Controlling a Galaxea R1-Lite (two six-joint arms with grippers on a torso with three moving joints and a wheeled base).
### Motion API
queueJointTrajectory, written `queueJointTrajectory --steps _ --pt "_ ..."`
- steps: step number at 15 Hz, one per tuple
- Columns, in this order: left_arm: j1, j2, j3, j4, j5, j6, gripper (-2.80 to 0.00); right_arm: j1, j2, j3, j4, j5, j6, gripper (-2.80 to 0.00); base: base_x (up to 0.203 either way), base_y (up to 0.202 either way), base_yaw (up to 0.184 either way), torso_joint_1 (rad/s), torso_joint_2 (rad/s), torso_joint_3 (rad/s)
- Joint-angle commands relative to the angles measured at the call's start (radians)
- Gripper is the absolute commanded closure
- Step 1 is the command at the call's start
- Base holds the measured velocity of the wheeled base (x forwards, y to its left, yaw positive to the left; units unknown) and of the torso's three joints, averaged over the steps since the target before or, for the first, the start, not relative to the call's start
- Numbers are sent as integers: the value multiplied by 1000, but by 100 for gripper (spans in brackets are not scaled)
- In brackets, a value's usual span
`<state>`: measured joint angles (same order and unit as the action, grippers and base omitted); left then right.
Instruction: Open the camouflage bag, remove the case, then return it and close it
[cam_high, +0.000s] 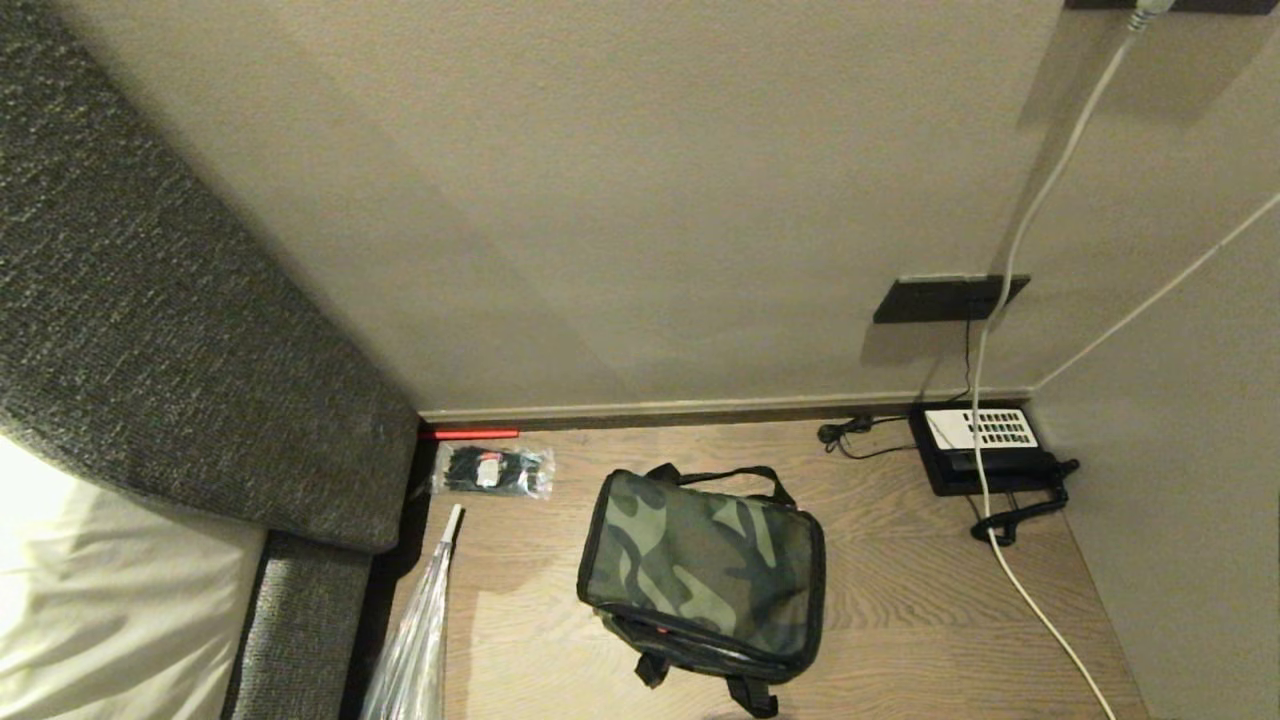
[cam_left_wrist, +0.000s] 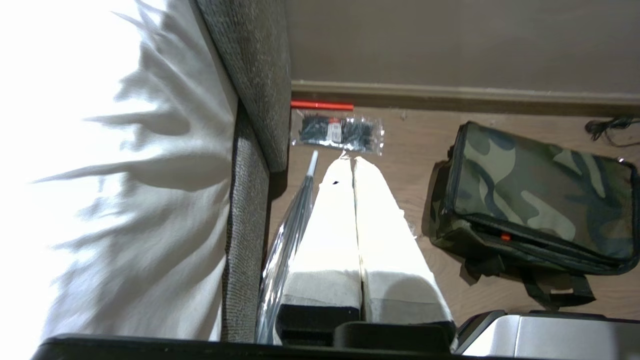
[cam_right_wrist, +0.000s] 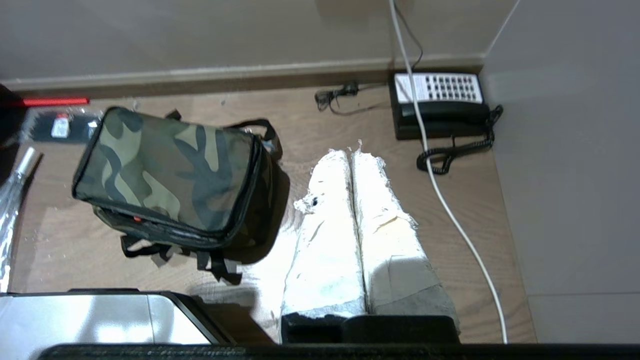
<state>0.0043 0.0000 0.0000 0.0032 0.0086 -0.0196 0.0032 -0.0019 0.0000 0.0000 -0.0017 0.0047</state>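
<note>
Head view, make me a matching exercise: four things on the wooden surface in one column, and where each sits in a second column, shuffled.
Things:
1. camouflage bag
2. telephone
3. packet of black ties
4. red stick

Places:
A. along the wall's foot, next to the grey upholstery
B. far right corner, white cable running across it
C. middle of the surface, lid shut
D. between the red stick and the tip of the clear wrapped item

Pairs: 1-C, 2-B, 3-D, 4-A
</note>
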Motion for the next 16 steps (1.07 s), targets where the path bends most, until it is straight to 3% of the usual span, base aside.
queueJointTrajectory --steps 1,16 --pt "0 0 3 0 1 0 0 0 -1 0 0 0 0 0 0 0 0 7 0 196" --pt "0 0 3 0 1 -3 0 0 -1 0 0 0 0 0 0 0 0 2 3 203"
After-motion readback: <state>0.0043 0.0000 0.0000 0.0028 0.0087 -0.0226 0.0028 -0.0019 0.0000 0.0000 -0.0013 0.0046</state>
